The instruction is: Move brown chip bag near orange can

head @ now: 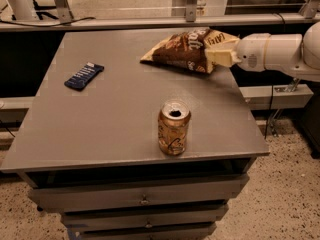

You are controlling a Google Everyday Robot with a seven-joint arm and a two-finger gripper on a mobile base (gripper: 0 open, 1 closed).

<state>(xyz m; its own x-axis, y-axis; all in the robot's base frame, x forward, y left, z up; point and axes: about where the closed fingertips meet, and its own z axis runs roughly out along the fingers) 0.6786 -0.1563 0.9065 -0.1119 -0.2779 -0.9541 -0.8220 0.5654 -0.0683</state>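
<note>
The brown chip bag is crinkly, brown and tan with white lettering. It hangs tilted at the back right of the grey table, its left corner low near the surface. My gripper comes in from the right on a white arm and is shut on the bag's right end. The orange can stands upright near the table's front edge, its opened silver top showing. The bag is well behind the can and a little to its right.
A small dark-blue bar wrapper lies at the left of the table. Drawers sit under the tabletop. A rail with metal posts runs behind the table. The floor is speckled.
</note>
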